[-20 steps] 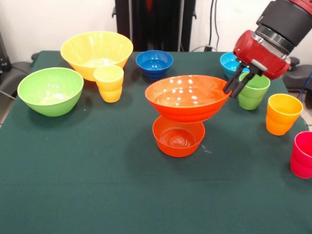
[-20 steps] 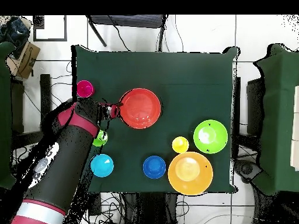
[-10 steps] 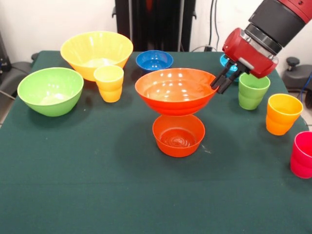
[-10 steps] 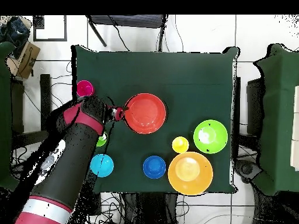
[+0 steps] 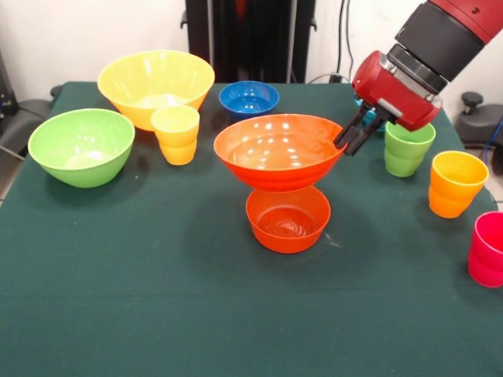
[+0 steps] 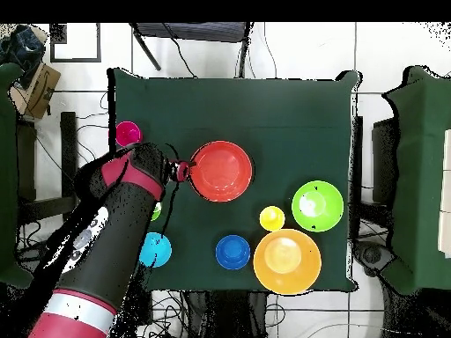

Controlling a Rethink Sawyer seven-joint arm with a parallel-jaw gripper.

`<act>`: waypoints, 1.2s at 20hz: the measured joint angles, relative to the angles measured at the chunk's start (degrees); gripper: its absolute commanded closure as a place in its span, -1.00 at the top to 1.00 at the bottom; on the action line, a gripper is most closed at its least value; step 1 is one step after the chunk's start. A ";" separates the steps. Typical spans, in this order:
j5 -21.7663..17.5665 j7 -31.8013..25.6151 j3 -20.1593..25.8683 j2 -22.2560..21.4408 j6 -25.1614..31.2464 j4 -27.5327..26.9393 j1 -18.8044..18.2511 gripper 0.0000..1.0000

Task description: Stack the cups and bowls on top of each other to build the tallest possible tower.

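My gripper [image 5: 348, 140] is shut on the right rim of the large orange bowl [image 5: 277, 149] and holds it right over the small orange bowl [image 5: 288, 224] at mid table. I cannot tell whether the two bowls touch. In the overhead view the gripper [image 6: 182, 171] is at the left edge of the large orange bowl [image 6: 221, 171], which hides the small one. The yellow cup [image 5: 176, 135], green cup [image 5: 407, 149], orange-yellow cup [image 5: 457, 184] and pink-red cup [image 5: 489, 250] stand upright and apart.
The large yellow bowl [image 5: 156, 82] and green bowl [image 5: 80, 145] stand at the left, the dark blue bowl [image 5: 248, 100] at the back. The light blue bowl [image 6: 157, 249] is partly under my arm in the overhead view. The pink-red cup is at the table's right edge.
My gripper has carried the large orange bowl a little to the left in the front view, still over the small orange bowl.
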 measured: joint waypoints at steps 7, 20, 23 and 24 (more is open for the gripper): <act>-0.02 0.00 0.94 0.00 0.00 -0.01 -1.02 1.00; -0.01 0.00 0.96 0.01 0.00 -0.01 -1.05 1.00; -0.01 0.00 0.96 0.01 0.00 -0.01 -1.05 1.00; -0.01 0.00 0.96 0.01 0.00 -0.01 -1.05 1.00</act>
